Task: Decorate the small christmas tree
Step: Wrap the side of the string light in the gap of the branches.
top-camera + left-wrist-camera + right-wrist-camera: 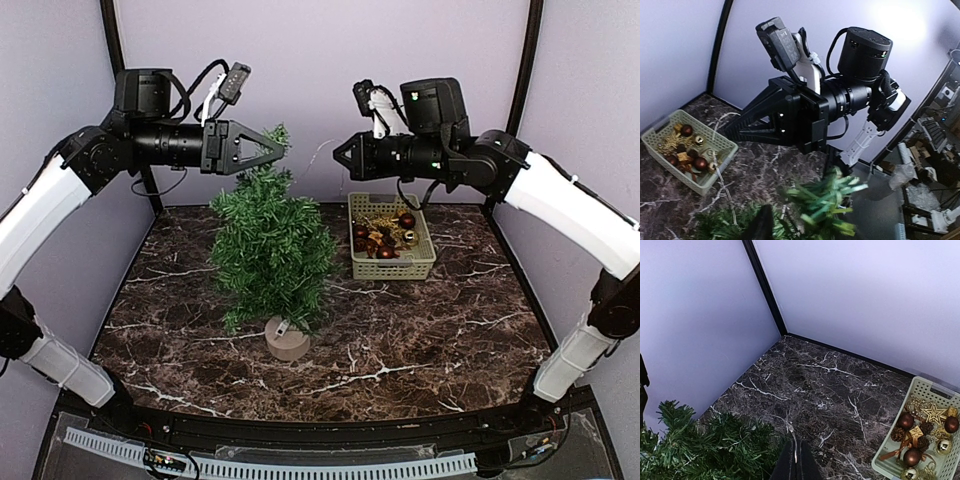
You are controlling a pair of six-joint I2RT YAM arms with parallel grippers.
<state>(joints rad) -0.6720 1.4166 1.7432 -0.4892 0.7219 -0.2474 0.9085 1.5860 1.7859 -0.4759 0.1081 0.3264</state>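
The small christmas tree (272, 240) stands upright on its tan stump base (288, 342), left of the table's middle. My left gripper (283, 150) hovers level with the tree's tip. In the left wrist view one dark finger (762, 224) sits well left of centre, so the jaws are apart, and the blurred tip (827, 202) lies between them. My right gripper (338, 155) is held high to the tree's right, fingers (790, 462) shut on a thin silvery wire (792, 432) that runs down into the branches (705, 450).
A pale green basket (392, 268) behind and right of the tree holds brown balls, a gold star and pine cones (912, 440). The wire (720, 175) trails past the basket (690, 186) to the tree. Lilac walls close the back and both sides.
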